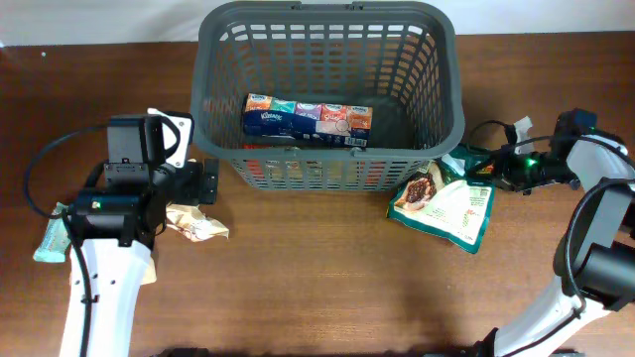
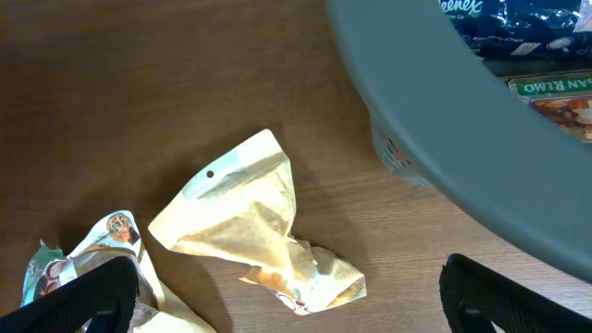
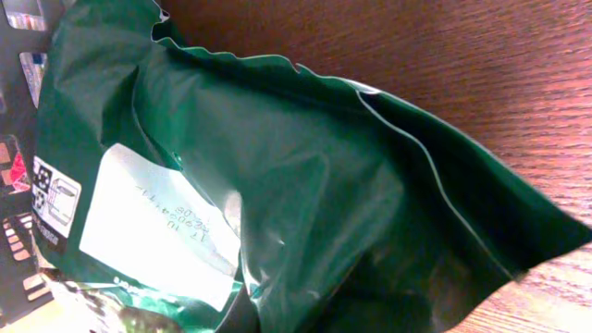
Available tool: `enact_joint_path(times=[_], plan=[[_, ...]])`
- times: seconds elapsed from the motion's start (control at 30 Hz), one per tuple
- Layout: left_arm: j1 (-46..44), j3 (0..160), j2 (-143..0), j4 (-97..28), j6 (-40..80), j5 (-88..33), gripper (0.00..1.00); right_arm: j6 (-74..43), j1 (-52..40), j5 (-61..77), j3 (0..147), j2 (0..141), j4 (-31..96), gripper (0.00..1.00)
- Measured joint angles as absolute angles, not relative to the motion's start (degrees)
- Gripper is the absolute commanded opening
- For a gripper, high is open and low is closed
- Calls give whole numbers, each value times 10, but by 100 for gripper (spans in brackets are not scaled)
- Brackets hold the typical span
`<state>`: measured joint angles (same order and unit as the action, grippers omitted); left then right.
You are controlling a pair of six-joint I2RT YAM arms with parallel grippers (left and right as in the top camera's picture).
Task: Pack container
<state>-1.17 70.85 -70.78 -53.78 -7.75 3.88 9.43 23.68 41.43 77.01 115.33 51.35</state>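
The left fingers [image 2: 92,296] stood open over a crumpled beige packet [image 2: 250,222] on the counter [image 1: 317,278], just left of the container [image 1: 327,12] at far centre. The right fingers [image 1: 501,175] were closed, by appearance on the edge of the green packet [image 3: 277,185] just right of it. The lift should clear the rim before moving inward, as an edge hold may slip.

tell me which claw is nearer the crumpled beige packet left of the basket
Left. The left claw hovers open right by the beige packet. The right claw is far across the table, past the basket, shut on a green packet.
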Motion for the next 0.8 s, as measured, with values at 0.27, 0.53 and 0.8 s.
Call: enact_joint_path(times=[0.27, 0.53, 0.8], plan=[[-12, 708, -708, -538, -77, 39, 99, 77, 238, 414, 771, 1153, 522, 4], [-12, 708, -708, -533, -77, 39, 99, 74, 269, 400, 802, 1150, 569, 4], [-12, 708, -708, -528, -77, 39, 99, 70, 339, 298, 945, 1100, 665, 4]])
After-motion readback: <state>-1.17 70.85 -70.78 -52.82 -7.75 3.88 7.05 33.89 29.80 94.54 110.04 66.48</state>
